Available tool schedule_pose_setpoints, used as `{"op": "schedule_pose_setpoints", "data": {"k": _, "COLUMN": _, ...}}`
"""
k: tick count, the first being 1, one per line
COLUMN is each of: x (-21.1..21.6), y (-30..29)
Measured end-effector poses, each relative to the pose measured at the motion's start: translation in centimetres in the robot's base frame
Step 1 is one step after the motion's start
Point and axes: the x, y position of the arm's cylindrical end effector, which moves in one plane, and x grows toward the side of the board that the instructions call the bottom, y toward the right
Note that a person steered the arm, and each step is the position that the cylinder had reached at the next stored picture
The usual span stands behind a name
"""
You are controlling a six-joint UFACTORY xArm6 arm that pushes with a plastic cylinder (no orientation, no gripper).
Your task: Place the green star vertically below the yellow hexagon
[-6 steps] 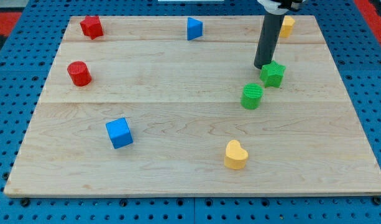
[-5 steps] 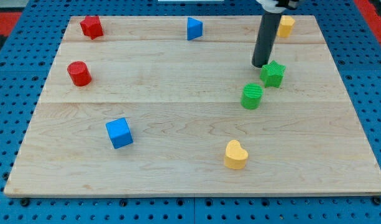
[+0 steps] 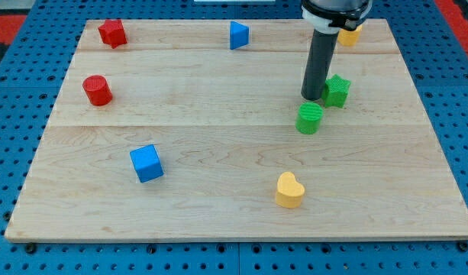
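The green star (image 3: 337, 90) lies on the wooden board at the view's right, below and slightly left of the yellow hexagon (image 3: 350, 35), which sits near the board's top right corner and is partly hidden by the arm. My tip (image 3: 311, 97) rests on the board just left of the green star, close to or touching it, and just above the green cylinder (image 3: 310, 118).
A red star (image 3: 111, 33) and a blue triangle (image 3: 238, 35) lie along the top. A red cylinder (image 3: 97, 90) is at the left, a blue cube (image 3: 146, 163) at lower left, a yellow heart (image 3: 289, 190) at the bottom middle.
My tip has moved left and down, from the star's upper left to its left side. The green star looks unmoved.
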Motion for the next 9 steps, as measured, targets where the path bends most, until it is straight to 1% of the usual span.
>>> {"op": "schedule_pose_setpoints", "data": {"k": 1, "x": -0.6, "y": 1.1}}
{"op": "schedule_pose_setpoints", "data": {"k": 2, "x": -1.4, "y": 3.7}}
{"op": "schedule_pose_setpoints", "data": {"k": 3, "x": -1.4, "y": 4.3}}
{"op": "schedule_pose_setpoints", "data": {"k": 4, "x": -1.4, "y": 4.1}}
{"op": "schedule_pose_setpoints", "data": {"k": 5, "x": -2.4, "y": -0.1}}
{"op": "schedule_pose_setpoints", "data": {"k": 6, "x": -3.7, "y": -1.0}}
{"op": "schedule_pose_setpoints", "data": {"k": 7, "x": -3.9, "y": 0.1}}
{"op": "schedule_pose_setpoints", "data": {"k": 8, "x": -6.2, "y": 1.1}}
{"op": "schedule_pose_setpoints", "data": {"k": 9, "x": -6.9, "y": 1.5}}
